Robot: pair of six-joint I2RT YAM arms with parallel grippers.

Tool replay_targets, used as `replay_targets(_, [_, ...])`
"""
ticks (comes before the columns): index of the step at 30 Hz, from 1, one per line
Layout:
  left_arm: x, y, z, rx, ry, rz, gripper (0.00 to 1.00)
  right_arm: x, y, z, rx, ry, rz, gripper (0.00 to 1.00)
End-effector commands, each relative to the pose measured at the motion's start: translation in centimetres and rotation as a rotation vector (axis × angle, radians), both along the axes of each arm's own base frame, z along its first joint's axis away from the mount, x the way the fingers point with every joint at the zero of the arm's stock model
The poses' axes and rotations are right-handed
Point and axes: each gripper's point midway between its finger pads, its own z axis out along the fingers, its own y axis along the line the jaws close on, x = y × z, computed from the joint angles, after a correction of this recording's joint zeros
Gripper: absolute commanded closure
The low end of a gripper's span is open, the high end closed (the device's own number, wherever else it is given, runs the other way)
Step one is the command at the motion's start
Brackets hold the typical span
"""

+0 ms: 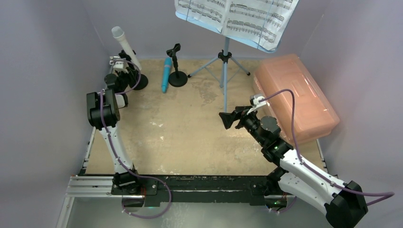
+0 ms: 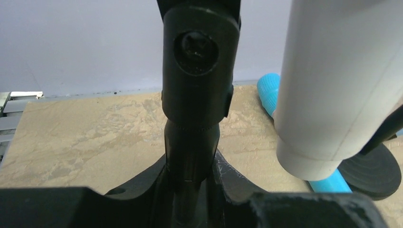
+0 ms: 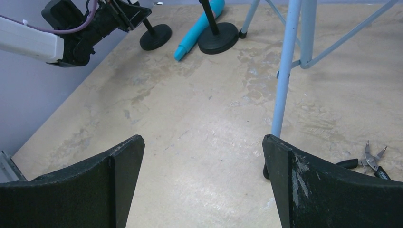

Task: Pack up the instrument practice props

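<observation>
The white microphone (image 1: 124,45) sits tilted in the clip of the left mic holder (image 1: 138,81), head up, directly above my left gripper (image 1: 126,66). From my left wrist its pale body (image 2: 342,85) looms up and to the right of the holder's black post (image 2: 192,95). That post runs straight down between my left gripper's (image 2: 190,190) fingers, which are pressed against it on both sides.

Just past that gripper to the right, the blue microphone (image 1: 166,75) lies flat on the desk (image 1: 190,137). It rests against the round base of the second mic holder (image 1: 178,80), which stands upright with an empty clip.

My right gripper (image 1: 228,119) hangs high over the middle of the desk with its fingers spread wide and nothing between them (image 3: 202,140). One tripod leg of the light-blue music rack (image 3: 285,71) comes down just ahead of its right finger. The sheet-music pages (image 1: 247,16) rest on the rack high above. The black-handled pliers (image 3: 370,159) lie on the desk beyond that finger to the right. The pink box (image 1: 297,95) sits closed to the right of this arm.
</observation>
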Motion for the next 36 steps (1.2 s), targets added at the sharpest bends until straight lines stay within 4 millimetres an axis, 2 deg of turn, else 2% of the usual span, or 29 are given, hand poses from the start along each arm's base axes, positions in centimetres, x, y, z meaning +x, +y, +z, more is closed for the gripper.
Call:
replay_targets(1, [-0.7, -0.7, 1.7, 0.061, -0.059, -0.052, 0.94, 0.1, 0.1, 1.5, 0.021, -0.056, 0.001, 0.02])
replay_targets(4, [-1.6, -0.9, 2.9, 0.094, -0.076, -0.052, 1.0, 0.0, 0.1, 1.7, 0.025, -0.062, 0.004, 0.02])
replay_targets(8, [-3.1, -1.2, 5.1, 0.118, -0.105, -0.044, 1.0, -0.2, 0.2, 2.0, 0.03, -0.068, 0.012, 0.02])
replay_targets(12, [-5.3, -2.3, 8.1, 0.142, -0.146, -0.032, 1.0, -0.5, 0.3, 2.7, 0.042, -0.081, 0.031, 0.02])
replay_targets(18, [-7.8, -7.0, 10.5, 0.236, -0.129, -0.021, 1.0, -1.0, 0.3, 3.4, 0.056, -0.096, 0.044, 0.02])
replay_targets(20, [-9.1, -8.9, 11.5, 0.216, -0.143, -0.015, 1.0, -1.0, 0.2, 3.4, 0.055, -0.096, 0.042, 0.02])
replay_targets(23, [-11.7, -10.2, 13.2, 0.112, -0.188, 0.014, 1.0, -1.2, 0.3, 3.7, 0.057, -0.099, 0.05, 0.02])
replay_targets(26, [-13.7, -11.5, 13.3, 0.084, -0.169, 0.049, 1.0, -1.4, 0.4, 4.1, 0.069, -0.106, 0.064, 0.02])
replay_targets(33, [-19.2, -17.9, 13.6, 0.012, -0.141, 0.022, 1.0, -1.5, 1.2, 4.4, 0.085, -0.09, 0.098, 0.02])
replay_targets(36, [-21.3, -18.8, 12.7, -0.051, -0.101, 0.059, 1.0, -1.5, 1.4, 4.2, 0.087, -0.072, 0.103, 0.02])
